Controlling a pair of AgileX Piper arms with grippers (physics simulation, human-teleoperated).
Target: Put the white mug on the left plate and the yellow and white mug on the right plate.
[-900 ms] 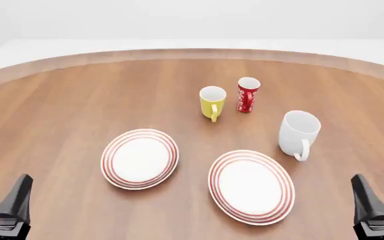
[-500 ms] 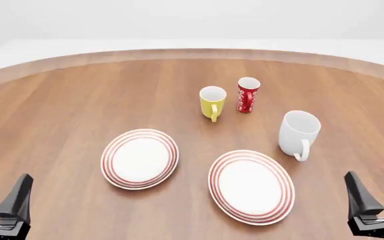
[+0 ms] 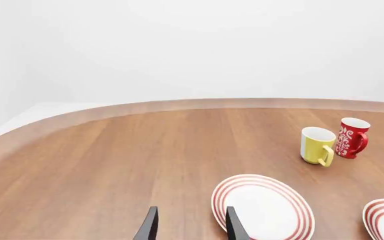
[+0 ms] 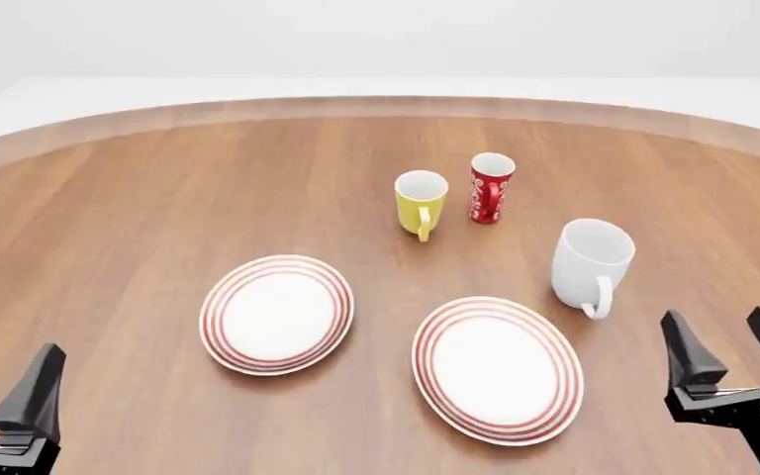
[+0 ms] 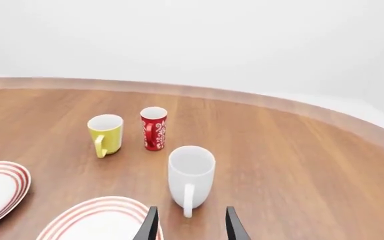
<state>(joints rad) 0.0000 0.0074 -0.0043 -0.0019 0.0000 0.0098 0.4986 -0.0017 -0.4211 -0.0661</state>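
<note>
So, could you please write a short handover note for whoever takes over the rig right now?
Left end effector: open, empty, low at the near left edge.
Right end effector: open, empty, near right, lined up towards the white mug.
White mug stands upright on the table, right of the right plate, handle facing the arms.
Yellow mug stands upright farther back, beside the red cup.
Left plate and right plate hold nothing.
Done: nothing placed yet.
Left: white mug to left plate, yellow mug to right plate.
</note>
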